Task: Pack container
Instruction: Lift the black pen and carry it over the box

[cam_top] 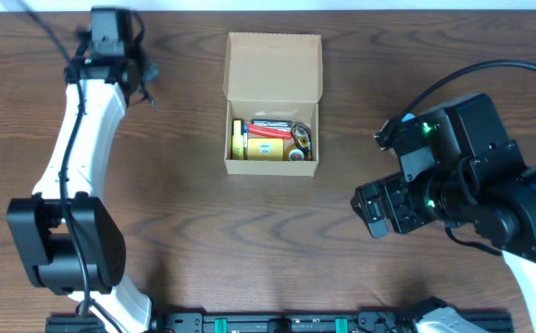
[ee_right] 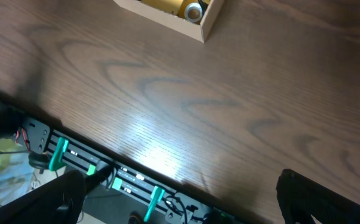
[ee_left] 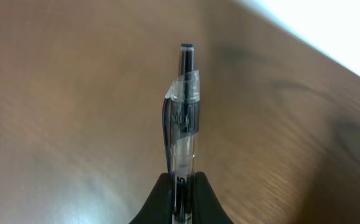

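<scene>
My left pincer (ee_left: 181,182) is clamped tight on one slim, clear-plastic pen (ee_left: 184,112), well left of the one tan cardboard box (cam_top: 274,63), whose flap is up. Right of the box, my right pincer (ee_right: 180,180) gapes wide and holds nothing.

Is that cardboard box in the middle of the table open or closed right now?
Open. The box has its lid folded back, and the overhead view looks straight in at a yellow item lying inside.
</scene>
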Tool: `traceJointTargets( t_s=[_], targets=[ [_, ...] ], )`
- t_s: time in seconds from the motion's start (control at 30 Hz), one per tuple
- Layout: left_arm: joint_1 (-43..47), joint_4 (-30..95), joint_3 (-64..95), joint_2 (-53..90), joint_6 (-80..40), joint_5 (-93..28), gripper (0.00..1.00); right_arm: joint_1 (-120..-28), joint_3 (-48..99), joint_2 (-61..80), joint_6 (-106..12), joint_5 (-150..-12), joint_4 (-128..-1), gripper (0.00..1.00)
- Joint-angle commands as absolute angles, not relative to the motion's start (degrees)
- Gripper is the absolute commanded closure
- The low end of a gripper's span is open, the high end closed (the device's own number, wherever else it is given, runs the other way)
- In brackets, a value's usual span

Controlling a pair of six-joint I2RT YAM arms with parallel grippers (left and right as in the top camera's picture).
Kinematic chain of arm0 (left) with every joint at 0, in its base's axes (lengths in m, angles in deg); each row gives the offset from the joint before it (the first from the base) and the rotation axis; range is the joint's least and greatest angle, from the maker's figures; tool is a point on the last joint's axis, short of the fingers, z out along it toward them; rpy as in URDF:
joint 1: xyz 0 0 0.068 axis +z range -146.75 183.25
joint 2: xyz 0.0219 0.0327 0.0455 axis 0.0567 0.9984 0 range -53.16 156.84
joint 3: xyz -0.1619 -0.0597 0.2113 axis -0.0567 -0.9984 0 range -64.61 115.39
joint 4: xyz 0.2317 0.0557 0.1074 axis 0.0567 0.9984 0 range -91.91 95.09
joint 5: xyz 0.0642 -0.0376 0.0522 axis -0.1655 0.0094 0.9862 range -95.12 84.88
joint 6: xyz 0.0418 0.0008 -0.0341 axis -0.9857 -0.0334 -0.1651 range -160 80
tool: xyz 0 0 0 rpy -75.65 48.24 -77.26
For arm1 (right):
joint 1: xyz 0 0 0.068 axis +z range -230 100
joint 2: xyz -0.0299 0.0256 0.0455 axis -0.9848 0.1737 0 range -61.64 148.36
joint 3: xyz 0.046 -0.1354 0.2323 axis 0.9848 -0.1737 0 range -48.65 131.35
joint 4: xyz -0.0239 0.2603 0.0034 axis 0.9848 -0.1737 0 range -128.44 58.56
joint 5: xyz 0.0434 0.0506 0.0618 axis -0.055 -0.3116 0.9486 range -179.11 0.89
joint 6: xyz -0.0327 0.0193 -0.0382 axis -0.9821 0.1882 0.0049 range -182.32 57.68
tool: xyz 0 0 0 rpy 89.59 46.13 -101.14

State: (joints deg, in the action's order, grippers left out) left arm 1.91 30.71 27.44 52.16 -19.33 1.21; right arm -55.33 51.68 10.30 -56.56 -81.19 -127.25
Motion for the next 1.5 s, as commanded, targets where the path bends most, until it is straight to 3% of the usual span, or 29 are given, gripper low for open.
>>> traceJointTargets(
  t_s=[0.0, 0.2, 0.37, 0.7, 0.87, 1.17, 1.47],
  targets=[
    [-1.1, 27.9, 31.1, 52.0, -47.7, -1.3, 0.94, -55.6, 51.8, 10.3, -57.3, -81.4, -127.3, 0.01],
    [-6.0, 22.4, 31.5, 52.0, -77.2, -14.8, 0.95, -55.6, 51.8, 10.3, -57.3, -81.4, -127.3, 0.01],
    [-8.9, 22.4, 31.5, 52.0, -93.4, -24.1, 0.94, -55.6, 51.8, 10.3, -57.3, -81.4, -127.3, 0.01],
    [-12.1, 28.0, 31.5, 52.0, -99.7, -39.9, 0.95, -55.6, 51.8, 10.3, -57.2, -81.4, -127.3, 0.01],
    [-14.1, 34.3, 31.5, 52.5, -110.7, -38.8, 0.94, -55.6, 51.8, 10.3, -57.3, -81.4, -127.3, 0.01],
    [-17.8, 37.3, 31.2, 56.8, -119.9, -34.5, 0.94, -55.6, 51.8, 10.3, -57.3, -81.4, -127.3, 0.01],
    [-20.3, 38.6, 31.1, 61.7, -121.2, -25.9, 0.94, -55.6, 51.8, 10.3, -57.3, -81.4, -127.3, 0.01]
  ],
)
